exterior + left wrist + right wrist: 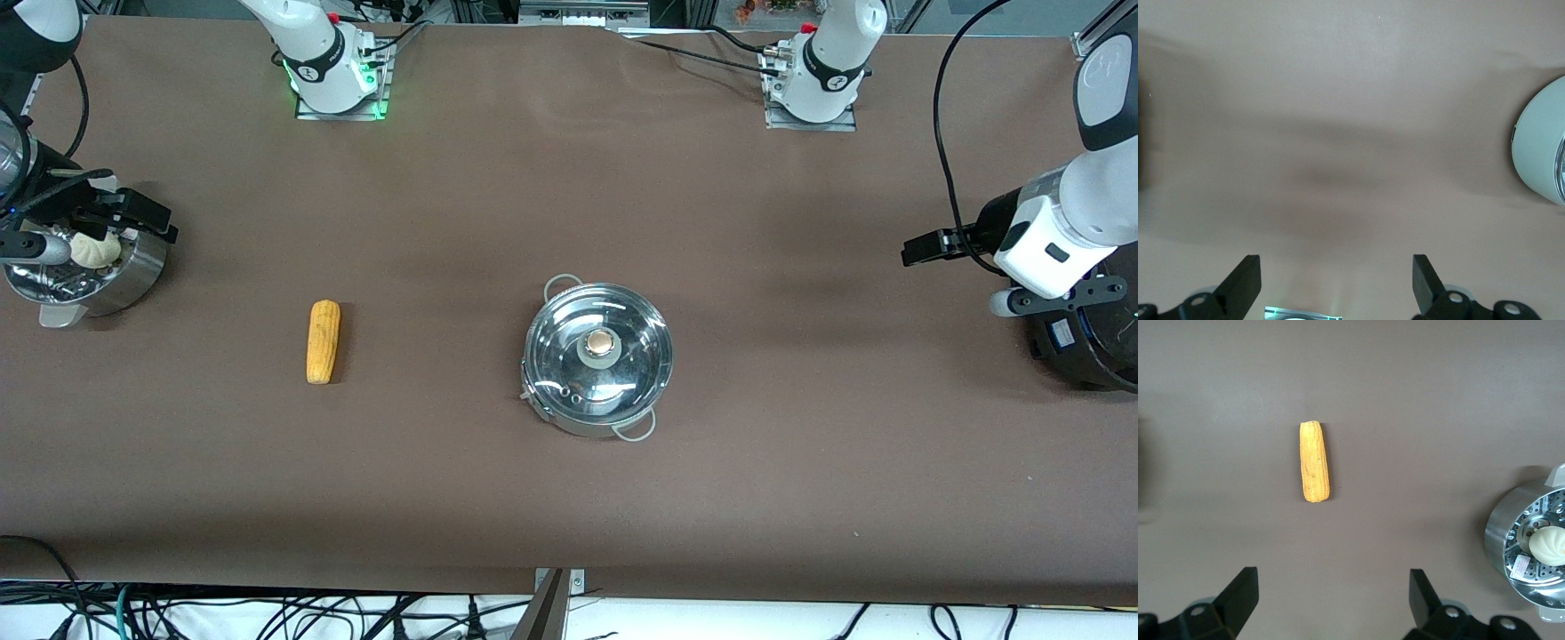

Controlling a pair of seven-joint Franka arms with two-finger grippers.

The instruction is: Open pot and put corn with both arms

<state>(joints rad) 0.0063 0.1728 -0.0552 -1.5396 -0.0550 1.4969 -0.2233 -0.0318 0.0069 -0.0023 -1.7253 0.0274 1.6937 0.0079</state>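
The steel pot stands mid-table with its glass lid on and the tan knob on top. The yellow-orange corn lies on the table beside it, toward the right arm's end; it also shows in the right wrist view. My right gripper is open and empty, up over the steamer pot; the right wrist view shows its fingers wide apart. My left gripper is open and empty over bare table at the left arm's end; the left wrist view shows table and part of a metal plate between its fingers.
A steel steamer pot with a white bun stands at the right arm's end and shows in the right wrist view. A black rounded cooker stands at the left arm's end. Brown table surrounds the pot.
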